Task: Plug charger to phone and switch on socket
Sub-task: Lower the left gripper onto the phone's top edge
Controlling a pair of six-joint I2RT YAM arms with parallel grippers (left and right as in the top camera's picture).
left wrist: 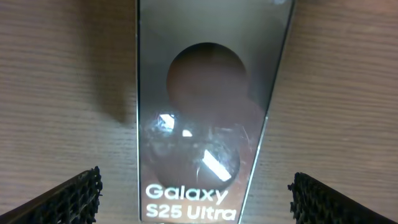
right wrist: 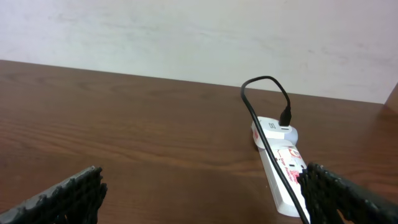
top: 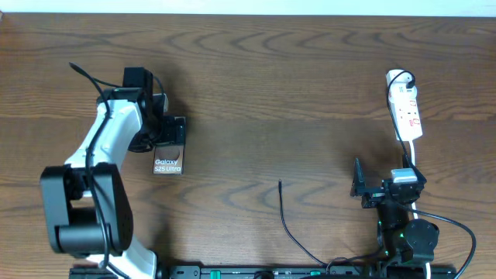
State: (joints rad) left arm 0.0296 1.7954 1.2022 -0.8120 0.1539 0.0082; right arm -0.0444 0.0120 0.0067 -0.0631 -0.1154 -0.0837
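Observation:
The phone (top: 168, 163) lies flat on the wooden table, its white "Galaxy S25 Ultra" lettering showing. My left gripper (top: 169, 138) hovers over its far end, open. In the left wrist view the phone (left wrist: 205, 112) sits between the two wide-apart fingers of the left gripper (left wrist: 196, 199), neither touching it. The charger cable's free tip (top: 280, 184) rests mid-table, and the cable trails to the front edge. The white socket (top: 406, 108) lies at the far right, with the charger cable (right wrist: 267, 134) plugged into its far end. My right gripper (top: 386, 184) stands open and empty just short of the socket (right wrist: 280, 177).
The table is dark wood (top: 271, 77). A pale wall (right wrist: 186, 31) rises behind its far edge. The arm bases and thicker black cables (top: 457, 232) crowd the front edge.

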